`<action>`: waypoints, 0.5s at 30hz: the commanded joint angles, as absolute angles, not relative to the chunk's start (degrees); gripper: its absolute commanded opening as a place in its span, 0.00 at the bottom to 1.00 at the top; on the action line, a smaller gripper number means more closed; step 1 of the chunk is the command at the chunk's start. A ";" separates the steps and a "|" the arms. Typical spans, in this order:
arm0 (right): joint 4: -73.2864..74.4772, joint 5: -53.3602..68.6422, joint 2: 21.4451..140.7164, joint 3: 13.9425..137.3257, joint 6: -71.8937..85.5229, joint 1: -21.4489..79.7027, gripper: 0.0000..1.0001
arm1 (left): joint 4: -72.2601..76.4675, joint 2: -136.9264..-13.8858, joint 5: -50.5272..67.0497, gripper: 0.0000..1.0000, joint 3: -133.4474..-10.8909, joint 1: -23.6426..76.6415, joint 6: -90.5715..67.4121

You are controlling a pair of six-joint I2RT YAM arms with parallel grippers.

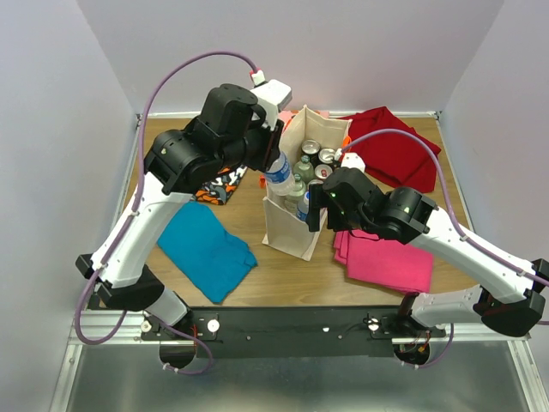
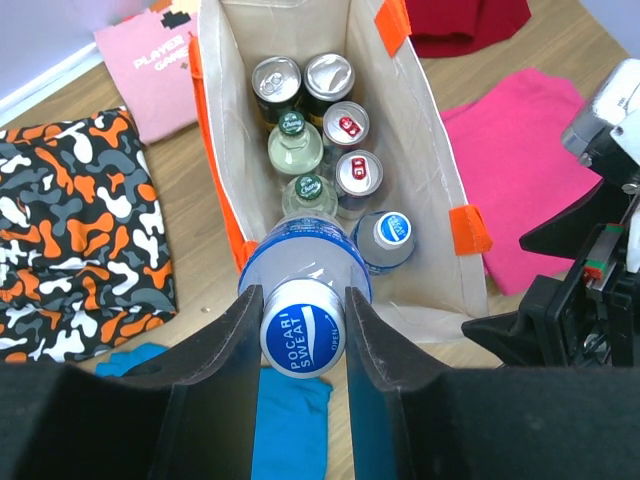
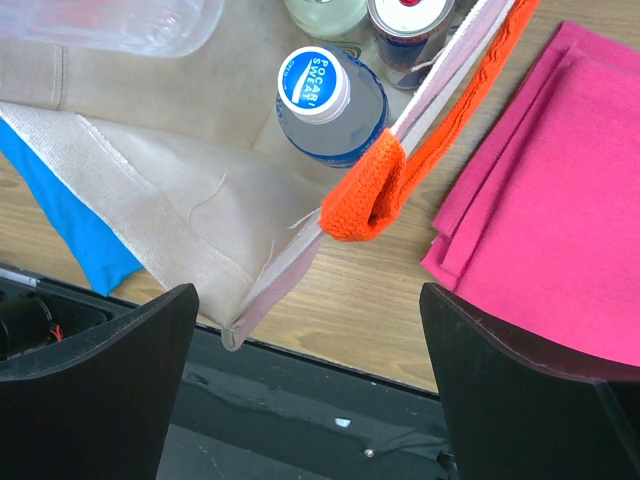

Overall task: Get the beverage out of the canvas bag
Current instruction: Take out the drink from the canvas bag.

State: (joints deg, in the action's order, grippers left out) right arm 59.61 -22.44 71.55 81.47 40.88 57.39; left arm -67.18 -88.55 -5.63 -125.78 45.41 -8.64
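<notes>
The canvas bag stands upright mid-table, beige with orange handles, its mouth open. My left gripper is shut on the blue-and-white cap of a clear Pocari Sweat bottle, the beverage, which hangs at the bag's near left rim in the left wrist view. Inside the bag stand several cans, green-capped bottles and another Pocari Sweat bottle. My right gripper is open beside the bag's right near corner, with that corner, the wooden table and its black front edge between its fingers.
Folded cloths lie round the bag: blue at the left front, pink at the right front, red at the back right, orange camouflage at the left. A pink folded cloth with printed lettering lies behind the camouflage cloth.
</notes>
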 commanded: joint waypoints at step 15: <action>60.91 -24.08 70.14 80.07 41.57 57.83 1.00 | -55.29 -83.41 -18.89 0.00 -130.08 45.62 -6.59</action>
